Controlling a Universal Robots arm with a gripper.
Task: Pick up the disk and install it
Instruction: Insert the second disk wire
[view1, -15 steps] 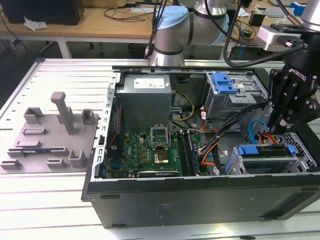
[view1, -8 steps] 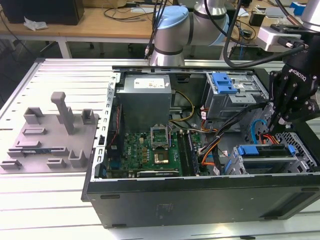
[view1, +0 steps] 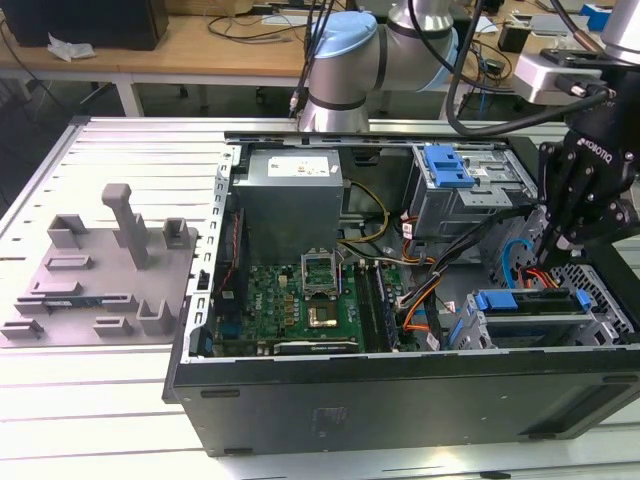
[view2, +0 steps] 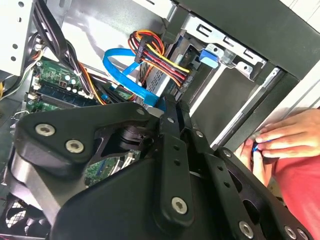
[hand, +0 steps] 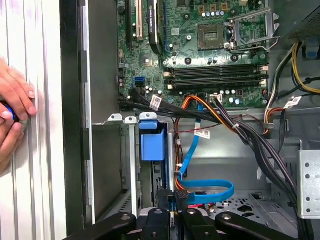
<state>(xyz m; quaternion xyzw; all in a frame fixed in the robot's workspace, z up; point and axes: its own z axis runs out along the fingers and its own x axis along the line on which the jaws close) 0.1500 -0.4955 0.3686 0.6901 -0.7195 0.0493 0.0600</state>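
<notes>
Open computer case (view1: 400, 390) lies on the slatted table (view1: 120, 400); grey fixture plate (view1: 95, 275) sits beside it, almost touching. Gripper (view1: 552, 235) hangs inside the case above the drive cage (view1: 545, 315), fingers (hand: 161, 202) closed on something thin. Disk (view1: 525, 301) is seated in that cage. Blue cable (hand: 205, 192) and wire bundle (hand: 240, 127) crowd the bay. A person's hand (hand: 12, 107) rests outside the case wall.

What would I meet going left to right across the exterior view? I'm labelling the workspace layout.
Grey fixture plate → open computer case, with its motherboard ahead of the blue-railed drive bay → the arm's end effector at the exterior view's right, lowered into the case above that bay.
</notes>
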